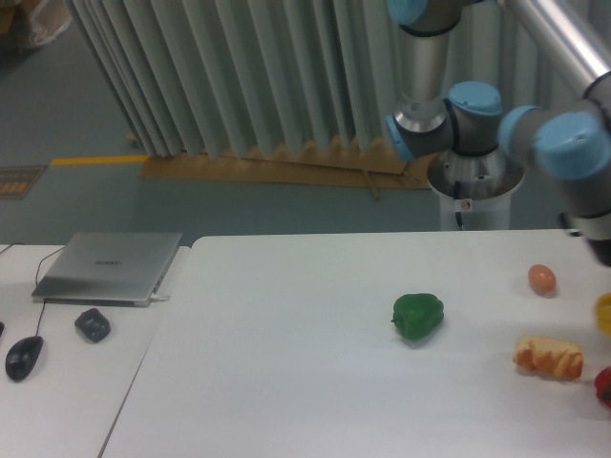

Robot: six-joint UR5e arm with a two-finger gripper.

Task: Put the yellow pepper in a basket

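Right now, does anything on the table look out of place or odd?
Mostly no. The green pepper, the bread lump and the small orange egg-shaped item lie intact and apart on the table. The one oddity: the yellow pepper is only a sliver at the right frame edge, seemingly off the tabletop; the fingers are out of view.

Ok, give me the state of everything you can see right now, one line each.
yellow pepper: only a sliver at the right edge, off the table surface, grip not visible
gripper: out of frame
green pepper: resting on the table, untouched
bread-like lump: lying on the table
orange egg-like item: on the table
laptop: closed
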